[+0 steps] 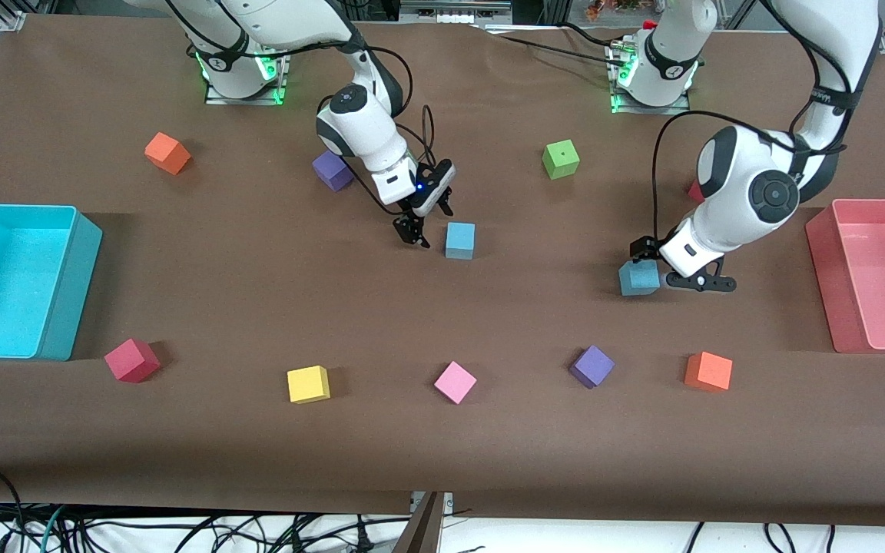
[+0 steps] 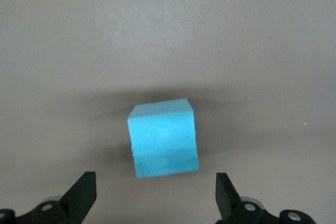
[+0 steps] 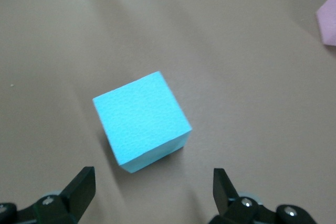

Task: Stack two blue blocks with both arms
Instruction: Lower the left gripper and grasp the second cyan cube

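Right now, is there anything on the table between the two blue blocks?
No. In the front view, only bare brown table lies between the blue block by the right claw and the blue block by the left claw.

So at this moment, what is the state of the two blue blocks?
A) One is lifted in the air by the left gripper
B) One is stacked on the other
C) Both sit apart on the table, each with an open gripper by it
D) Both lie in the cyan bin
C: the two blue blocks rest apart on the table, with the right gripper open by one and the left gripper open by the other.
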`<move>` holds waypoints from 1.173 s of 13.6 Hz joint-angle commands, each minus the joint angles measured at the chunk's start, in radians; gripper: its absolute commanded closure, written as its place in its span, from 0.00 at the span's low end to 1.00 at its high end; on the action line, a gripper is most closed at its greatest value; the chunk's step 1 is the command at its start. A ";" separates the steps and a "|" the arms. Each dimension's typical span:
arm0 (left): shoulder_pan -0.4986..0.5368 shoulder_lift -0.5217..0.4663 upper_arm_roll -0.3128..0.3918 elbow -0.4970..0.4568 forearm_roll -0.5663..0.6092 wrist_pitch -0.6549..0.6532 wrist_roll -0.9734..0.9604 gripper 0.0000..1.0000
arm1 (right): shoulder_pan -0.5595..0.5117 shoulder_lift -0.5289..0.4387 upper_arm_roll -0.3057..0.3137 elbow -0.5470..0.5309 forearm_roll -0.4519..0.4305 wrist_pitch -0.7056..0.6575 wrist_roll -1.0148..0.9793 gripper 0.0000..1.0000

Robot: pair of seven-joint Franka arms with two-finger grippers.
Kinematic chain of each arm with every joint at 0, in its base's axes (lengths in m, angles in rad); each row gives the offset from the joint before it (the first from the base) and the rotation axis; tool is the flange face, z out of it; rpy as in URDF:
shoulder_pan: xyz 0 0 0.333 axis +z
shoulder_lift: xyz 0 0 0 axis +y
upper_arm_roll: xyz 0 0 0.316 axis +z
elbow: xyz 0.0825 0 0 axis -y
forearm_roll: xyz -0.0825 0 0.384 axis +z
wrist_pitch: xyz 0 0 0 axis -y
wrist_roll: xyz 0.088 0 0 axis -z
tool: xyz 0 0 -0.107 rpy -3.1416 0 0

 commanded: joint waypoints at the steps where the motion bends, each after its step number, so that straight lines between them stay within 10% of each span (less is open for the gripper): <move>1: 0.001 0.043 -0.005 0.011 -0.011 0.061 -0.009 0.00 | -0.005 -0.012 0.023 -0.034 0.002 0.030 -0.028 0.01; 9: 0.009 0.132 -0.003 0.005 -0.013 0.165 -0.009 0.01 | -0.008 0.005 0.028 -0.042 -0.001 0.099 -0.103 0.01; 12: 0.009 0.137 -0.005 0.007 -0.016 0.162 -0.020 0.71 | -0.008 0.023 0.028 -0.036 -0.009 0.109 -0.115 0.01; 16: 0.006 0.108 -0.005 0.016 -0.016 0.129 -0.035 0.81 | -0.008 0.042 0.030 -0.008 -0.010 0.111 -0.115 0.01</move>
